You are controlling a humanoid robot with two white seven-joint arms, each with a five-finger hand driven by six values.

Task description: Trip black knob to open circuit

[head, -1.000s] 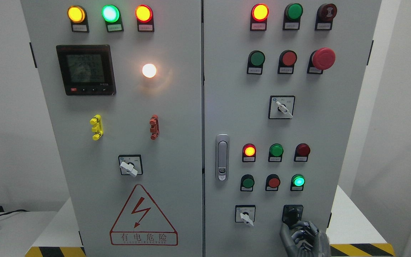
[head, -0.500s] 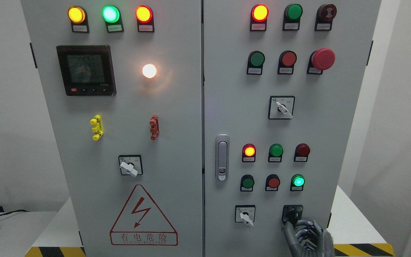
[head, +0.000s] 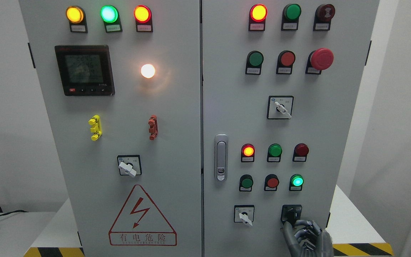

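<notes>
On the cabinet's left door (head: 120,107), a dark meter display (head: 84,70) sits under three lit lamps, with a white selector switch (head: 128,165) above the red warning triangle (head: 142,216). Across the seam, by the door latch (head: 221,157), the right door carries rows of lamps and a red mushroom button (head: 321,59). Low on that door is the black knob (head: 291,213) (right of a small white selector (head: 244,214)). The right hand (head: 305,237) rises from the bottom edge, fingers curled, their tips at the knob's lower edge; whether they grip it cannot be told.
</notes>
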